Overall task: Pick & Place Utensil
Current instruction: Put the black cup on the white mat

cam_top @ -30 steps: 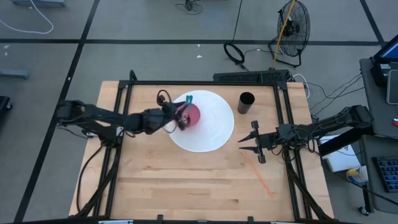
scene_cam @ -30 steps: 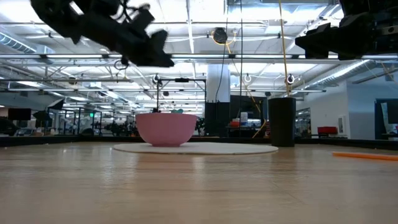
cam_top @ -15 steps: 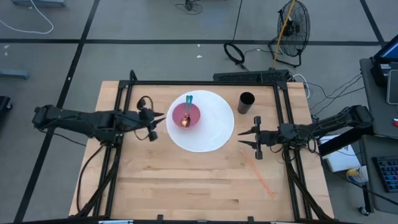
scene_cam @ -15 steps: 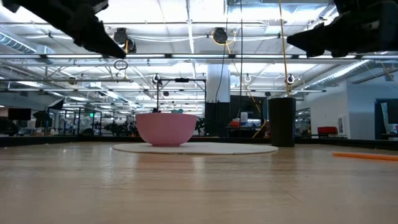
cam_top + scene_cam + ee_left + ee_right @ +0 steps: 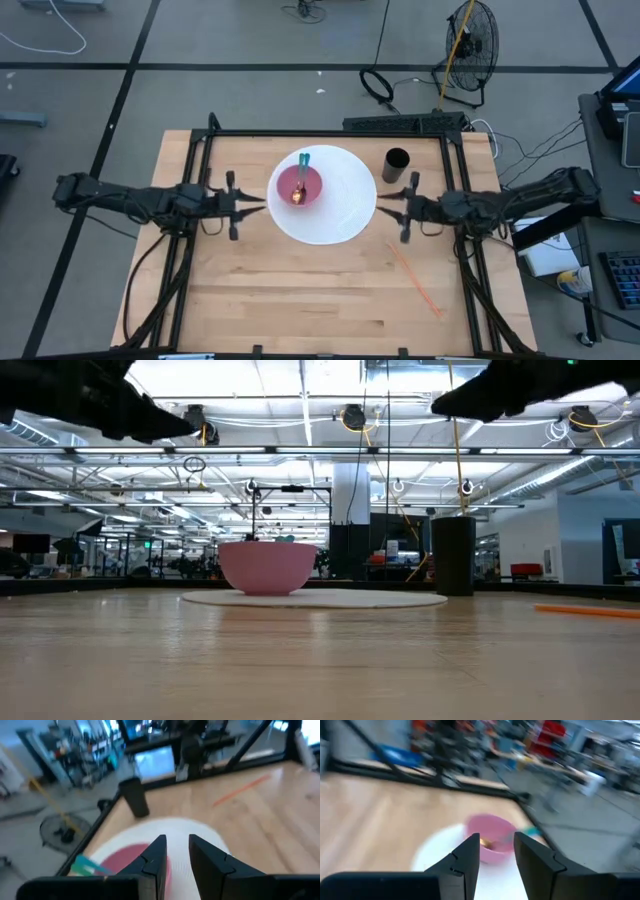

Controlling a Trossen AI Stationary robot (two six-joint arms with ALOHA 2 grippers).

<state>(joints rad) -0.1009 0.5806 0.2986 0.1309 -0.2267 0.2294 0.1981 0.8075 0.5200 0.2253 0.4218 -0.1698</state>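
A pink bowl (image 5: pixel 299 185) stands on a white round plate (image 5: pixel 340 205) at the far middle of the table. In the bowl lie two utensils with teal handles (image 5: pixel 303 160); the handles lean on the bowl's far rim. My left gripper (image 5: pixel 262 203) is open, level with the table, just left of the plate and pointing at the bowl (image 5: pixel 127 857). My right gripper (image 5: pixel 383 208) is open at the plate's right edge and points left toward the bowl (image 5: pixel 490 835). Both hang well above the table in the low view.
A black cup (image 5: pixel 396 165) stands right of the plate near the far edge, close to the right arm. A thin orange stick (image 5: pixel 415 278) lies on the wood at the near right. The near half of the table is bare wood.
My left gripper has drawn back from over the bowl toward the table's left edge, clear of the plate, and rolled about its wrist. The utensils stay in the bowl. My right gripper has shifted slightly left toward the plate and rolled as well.
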